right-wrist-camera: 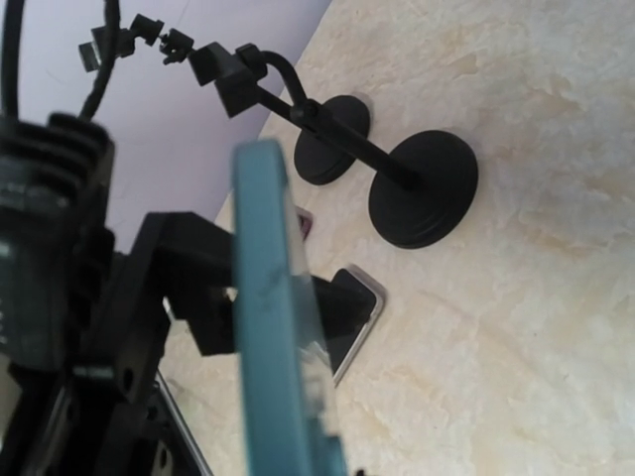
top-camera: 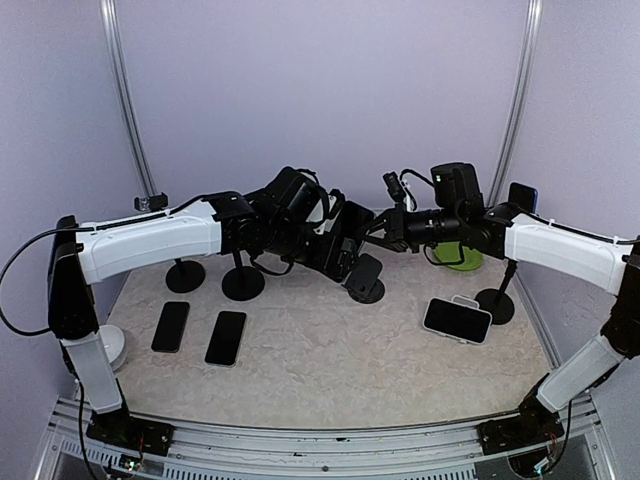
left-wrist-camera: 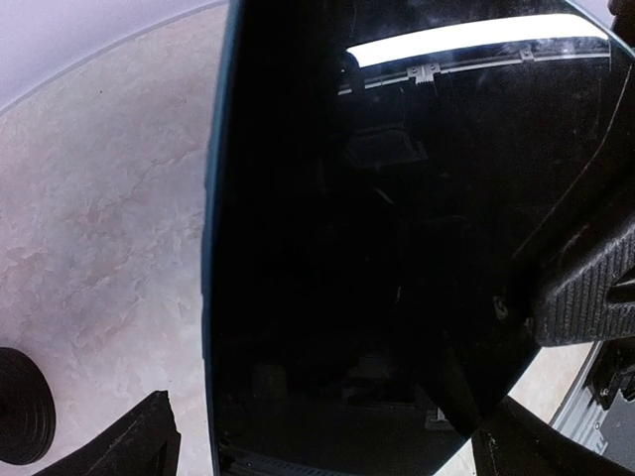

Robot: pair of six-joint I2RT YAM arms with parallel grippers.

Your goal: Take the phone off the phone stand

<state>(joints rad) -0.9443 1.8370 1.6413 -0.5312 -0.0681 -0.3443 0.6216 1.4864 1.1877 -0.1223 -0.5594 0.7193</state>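
- My right claw (top-camera: 378,232) is almost pressed together. It pinches the phone (left-wrist-camera: 377,258) by its edge, with one ribbed finger pad (left-wrist-camera: 585,293) on the black glass.
- My left claw (top-camera: 338,240) is spread as wide as it goes. Its fingers (left-wrist-camera: 139,446) sit on either side of the phone. I cannot tell if they touch it.
- The phone is over the middle of the table (top-camera: 330,390), toward the far side. It is between my two claws and just above the phone stand (top-camera: 366,288). I cannot tell if it sits in the stand's clip.
- From the right wrist I see the phone edge-on, in a blue-green case.
- A green bowl (top-camera: 466,261) sits far right, partly behind my right arm. I cannot see inside it.
- A dark phone (top-camera: 170,326) lies flat near left, and a second dark phone (top-camera: 226,337) lies just right of it.
- A white-edged phone (top-camera: 457,320) lies near right, beside a right stand (top-camera: 497,303).
- Two bare stands (top-camera: 185,275) are at the far left.
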